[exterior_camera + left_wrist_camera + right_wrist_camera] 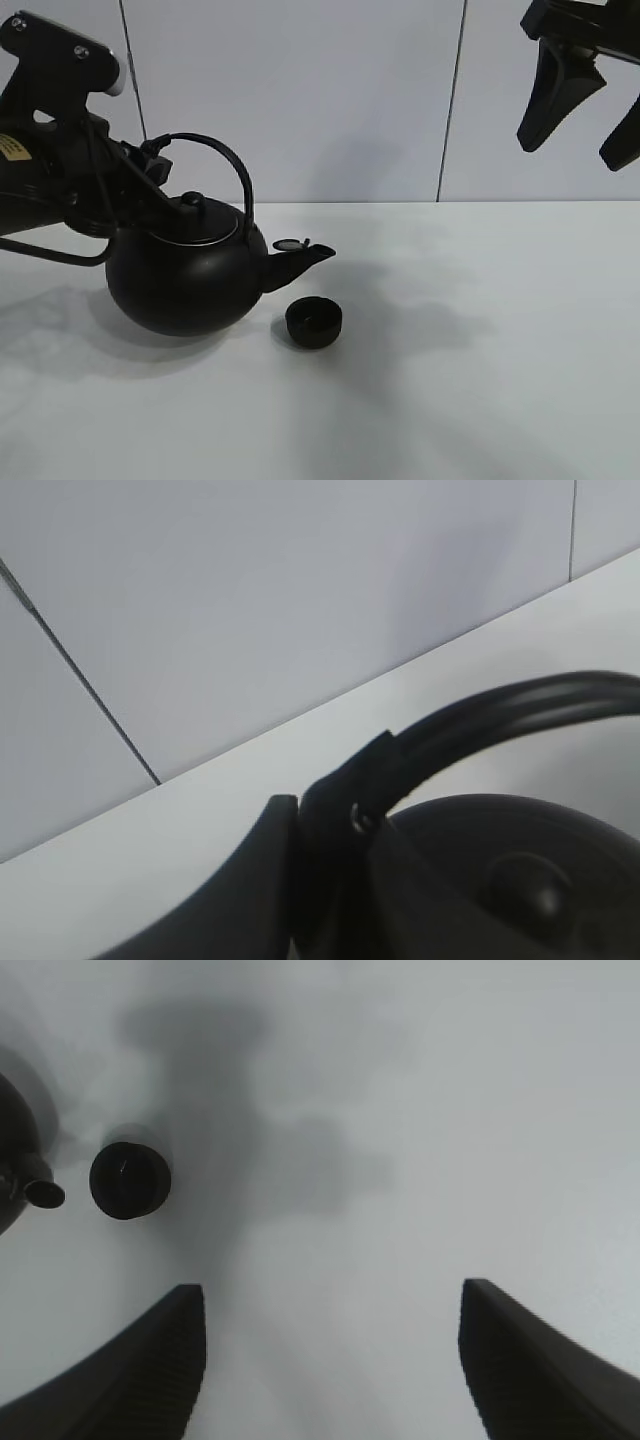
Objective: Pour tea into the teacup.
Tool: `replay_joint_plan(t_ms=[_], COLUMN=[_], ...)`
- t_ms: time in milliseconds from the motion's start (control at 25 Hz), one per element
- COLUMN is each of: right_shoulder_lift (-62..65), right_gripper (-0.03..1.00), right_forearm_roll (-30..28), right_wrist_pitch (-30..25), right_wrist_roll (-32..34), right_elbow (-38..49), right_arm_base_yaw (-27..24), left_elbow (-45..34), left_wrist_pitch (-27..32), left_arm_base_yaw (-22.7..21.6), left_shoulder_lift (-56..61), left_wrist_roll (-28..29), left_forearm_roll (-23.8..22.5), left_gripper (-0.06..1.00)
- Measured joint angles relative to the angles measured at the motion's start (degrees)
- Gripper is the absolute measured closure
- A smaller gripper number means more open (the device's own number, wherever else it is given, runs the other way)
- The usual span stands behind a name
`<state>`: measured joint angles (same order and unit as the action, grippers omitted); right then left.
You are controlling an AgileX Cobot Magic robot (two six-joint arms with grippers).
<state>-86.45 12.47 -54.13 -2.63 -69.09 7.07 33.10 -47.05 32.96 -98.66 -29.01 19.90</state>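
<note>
While our left gripper (150, 162) clamps the handle of the kettle (185, 275) and our right gripper (573, 148) hangs wide and empty, the teacup (314, 322) sits just beside the spout; next, we judge, comes a slow tilt.

Light: bright, even, cool white.
Shadows: soft grey, overlapping patches on the table (480, 400), running from the kettle (185, 285) toward 8 o'clock and from the teacup (314, 323) toward 3 o'clock.
Glare: thin sheen on the kettle lid only; black surfaces otherwise featureless.
Focus: exterior high view sharp; left wrist view blurred on the near kettle handle; right wrist view soft, right gripper (330, 1288) fuzzy-edged.
</note>
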Motion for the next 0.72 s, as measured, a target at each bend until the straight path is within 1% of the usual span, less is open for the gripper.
replay_joint_plan(t_ms=[600,720], right_shoulder_lift=[0.00,0.00], right_gripper=[0.47,0.47], right_forearm_roll=[0.00,0.00], right_wrist_pitch=[0.05,0.05], right_wrist_roll=[0.00,0.00], right_elbow=[0.00,0.00], right_arm_base_yaw=[0.00,0.00], left_elbow=[0.00,0.00], left_wrist_pitch=[1.02,1.21], left_arm_base_yaw=[0.00,0.00], left_shoulder_lift=[0.00,0.00], left_wrist_roll=[-5.90,-6.35], left_forearm_roll=[0.00,0.00], left_gripper=[0.84,0.84])
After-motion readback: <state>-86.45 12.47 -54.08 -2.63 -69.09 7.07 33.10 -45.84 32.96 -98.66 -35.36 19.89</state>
